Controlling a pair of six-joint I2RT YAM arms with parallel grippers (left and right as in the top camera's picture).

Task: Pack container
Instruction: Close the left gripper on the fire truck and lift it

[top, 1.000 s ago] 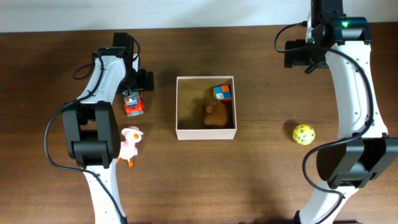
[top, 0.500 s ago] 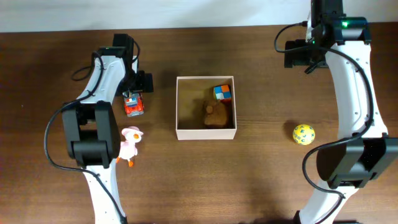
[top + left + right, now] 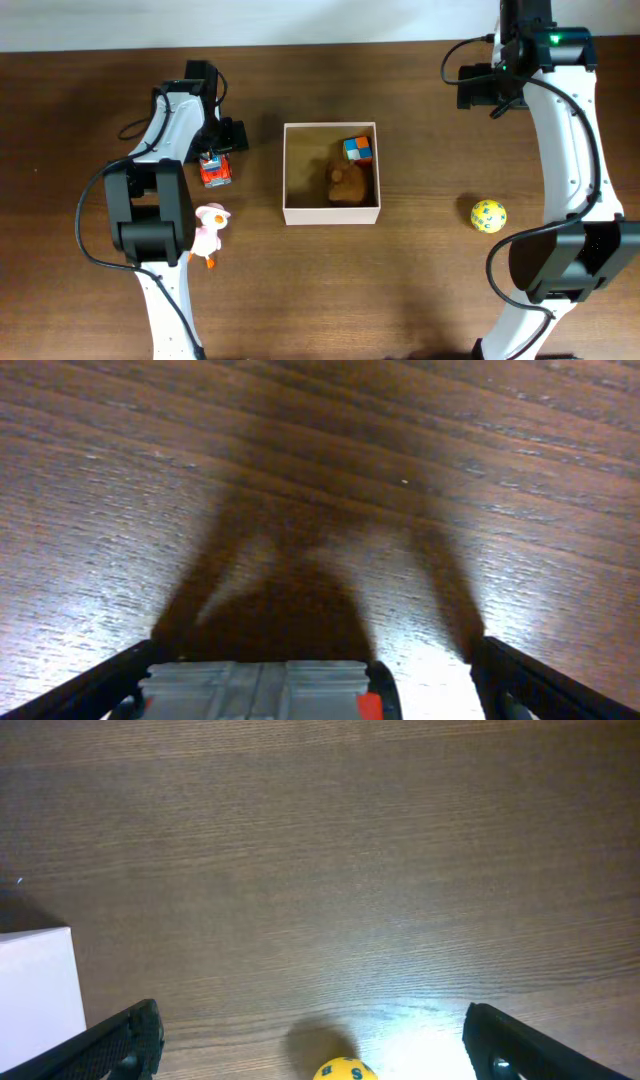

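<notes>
The container [image 3: 331, 214], a white-walled square box with a tan inside, stands mid-table. It holds a coloured cube [image 3: 357, 149] and a brown toy [image 3: 347, 183]. My left gripper [image 3: 212, 155] is open and set over the far end of a red toy truck [image 3: 215, 172]. In the left wrist view the truck's grey top [image 3: 260, 690] lies between my open fingers [image 3: 310, 685], with a gap at the right finger. My right gripper [image 3: 480, 90] is open and empty at the back right, well above the table. Its open jaws show in the right wrist view [image 3: 320, 1040].
A pink duck toy [image 3: 209, 230] lies in front of the truck. A yellow ball [image 3: 488, 215] lies right of the container and shows at the bottom edge of the right wrist view [image 3: 345, 1071]. The container's white corner [image 3: 35, 980] is at that view's left.
My left gripper has shifted slightly toward the truck. The truck, the other toys and the right arm have not moved.
</notes>
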